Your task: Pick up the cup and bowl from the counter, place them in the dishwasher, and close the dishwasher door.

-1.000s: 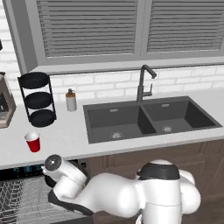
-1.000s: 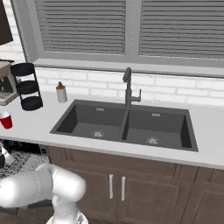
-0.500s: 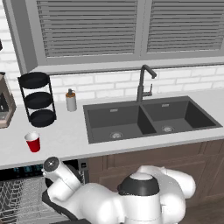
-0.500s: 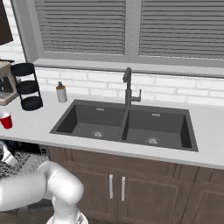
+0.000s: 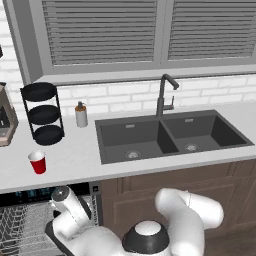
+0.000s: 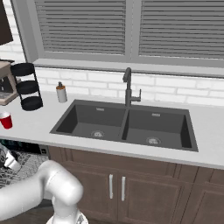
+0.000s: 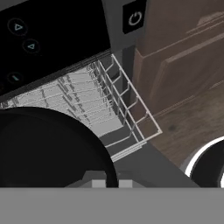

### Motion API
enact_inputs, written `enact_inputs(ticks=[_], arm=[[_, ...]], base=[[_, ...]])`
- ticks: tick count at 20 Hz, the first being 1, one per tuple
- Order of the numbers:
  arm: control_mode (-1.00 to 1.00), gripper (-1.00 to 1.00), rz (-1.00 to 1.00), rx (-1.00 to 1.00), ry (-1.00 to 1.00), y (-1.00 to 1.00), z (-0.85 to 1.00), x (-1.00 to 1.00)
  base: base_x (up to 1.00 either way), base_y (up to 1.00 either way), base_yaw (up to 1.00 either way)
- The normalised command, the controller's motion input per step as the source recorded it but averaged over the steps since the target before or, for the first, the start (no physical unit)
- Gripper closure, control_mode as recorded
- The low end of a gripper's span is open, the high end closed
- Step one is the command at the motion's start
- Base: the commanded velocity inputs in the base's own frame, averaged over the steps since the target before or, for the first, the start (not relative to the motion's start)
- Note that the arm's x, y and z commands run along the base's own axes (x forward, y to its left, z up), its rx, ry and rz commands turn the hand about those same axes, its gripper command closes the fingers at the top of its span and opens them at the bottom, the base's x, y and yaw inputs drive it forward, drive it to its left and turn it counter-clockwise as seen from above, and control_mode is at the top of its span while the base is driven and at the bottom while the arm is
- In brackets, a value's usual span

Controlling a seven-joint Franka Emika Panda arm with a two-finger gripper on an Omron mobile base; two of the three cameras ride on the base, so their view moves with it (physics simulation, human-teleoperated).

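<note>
The black bowl point(image 7: 43, 148) takes up the lower left of the hand view, and my gripper point(image 7: 112, 183) is shut on its rim. It hangs over the light grey wire rack point(image 7: 109, 109) of the open dishwasher point(image 5: 20, 222), below the dark control strip point(image 7: 52, 39). In the left base view my hand point(image 5: 65, 200) is low at the dishwasher's right edge. The red cup point(image 5: 38, 162) point(image 6: 5, 120) stands upright on the counter point(image 5: 80, 155), above the dishwasher. The dishwasher door's grey panel point(image 7: 148, 168) lies below the rack.
A black double sink point(image 5: 165, 135) with a tap point(image 5: 162, 97) is set in the counter. A three-tier black stand point(image 5: 42, 112), a soap bottle point(image 5: 81, 115) and a coffee machine point(image 5: 5, 122) stand at the back left. Brown cabinet doors point(image 6: 118, 183) are to the right of the dishwasher.
The arm's elbow and upper links have shifted a little. The hand stays low over the rack with the bowl. The cup has not moved.
</note>
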Motion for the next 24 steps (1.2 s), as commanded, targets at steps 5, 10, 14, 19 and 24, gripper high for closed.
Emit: enact_inputs(ticks=[5, 10, 14, 19, 24], arm=[[-1.00, 1.00, 0.12, 0.00, 0.05, 0.01, -0.34, 0.00], [-1.00, 1.00, 0.13, 0.00, 0.05, 0.04, -0.28, 0.06], [-1.00, 1.00, 0.10, 0.00, 0.01, 0.00, -0.10, 0.17], [-1.00, 1.00, 0.02, 0.00, 0.00, 0.00, 0.00, 0.06], [-1.00, 1.00, 0.00, 0.00, 0.01, 0.00, -0.12, 0.00]], base=[[0.00, 0.00, 0.00], [0.00, 0.00, 0.00], [0.00, 0.00, 0.00], [0.00, 0.00, 0.00], [0.00, 0.00, 0.00]])
